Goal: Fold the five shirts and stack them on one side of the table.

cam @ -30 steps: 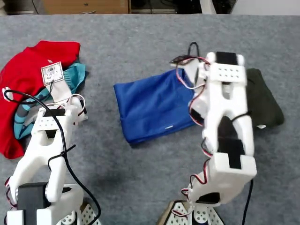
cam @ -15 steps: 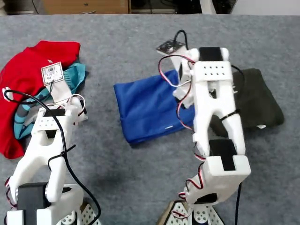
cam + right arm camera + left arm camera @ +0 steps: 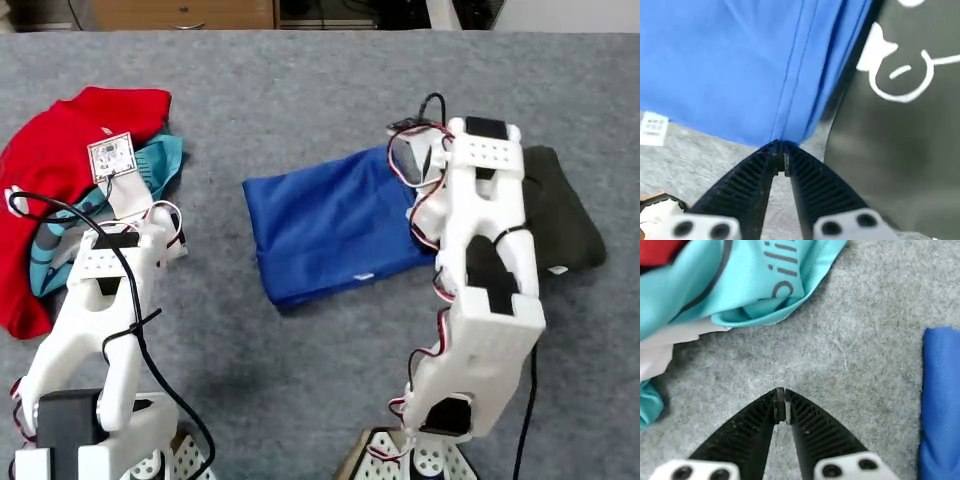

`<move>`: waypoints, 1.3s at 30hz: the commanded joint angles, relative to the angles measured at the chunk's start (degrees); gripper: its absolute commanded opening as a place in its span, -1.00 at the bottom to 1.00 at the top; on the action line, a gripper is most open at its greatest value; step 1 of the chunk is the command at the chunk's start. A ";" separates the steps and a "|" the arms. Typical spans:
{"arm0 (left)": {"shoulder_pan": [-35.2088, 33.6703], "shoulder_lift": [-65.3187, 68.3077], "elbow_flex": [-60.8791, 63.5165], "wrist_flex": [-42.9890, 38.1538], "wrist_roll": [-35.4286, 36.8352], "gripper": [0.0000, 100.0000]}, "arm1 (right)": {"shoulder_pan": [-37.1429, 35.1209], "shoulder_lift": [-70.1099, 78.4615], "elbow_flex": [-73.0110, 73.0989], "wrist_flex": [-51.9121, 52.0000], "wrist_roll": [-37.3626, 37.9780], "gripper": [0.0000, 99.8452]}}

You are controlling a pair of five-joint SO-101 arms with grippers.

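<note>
Fingers (image 3: pixel 750 185) of the right gripper (image 3: pixel 780 152) are shut and empty at the edge of the blue shirt (image 3: pixel 740 65), beside the black shirt (image 3: pixel 890 160); the left gripper (image 3: pixel 780 405) is clenched empty. The cloth looks limp and light, likely best gripped at the corners.

The crumpled red fabric shirt (image 3: pixel 60 150) is cut off at nine o'clock; the white right arm (image 3: pixel 485 260) hides part of the folded dark shirt (image 3: pixel 570 225).

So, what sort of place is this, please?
Probably a robotics lab bench: a grey felt-covered table, a white left arm and right arm with bare wiring, and a blue shirt laid out for folding.
</note>
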 commanded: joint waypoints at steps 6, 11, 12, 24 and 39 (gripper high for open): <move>2.46 -0.92 -4.31 0.97 -0.09 -0.96 | -0.40 0.13 -0.57 -0.53 0.35 -0.99; 9.32 -0.22 -18.73 12.04 0.00 -0.96 | 0.13 -9.71 -0.66 3.78 0.44 -0.99; 11.16 0.13 -21.10 13.36 0.00 -0.96 | 0.40 -12.35 -0.57 4.13 0.44 -0.99; 17.58 21.14 -36.84 15.56 9.93 -0.62 | 1.45 -31.69 12.70 3.60 0.70 -0.99; 18.02 46.29 -59.25 22.86 10.37 -0.67 | 6.81 -40.04 29.23 -8.44 0.79 -0.99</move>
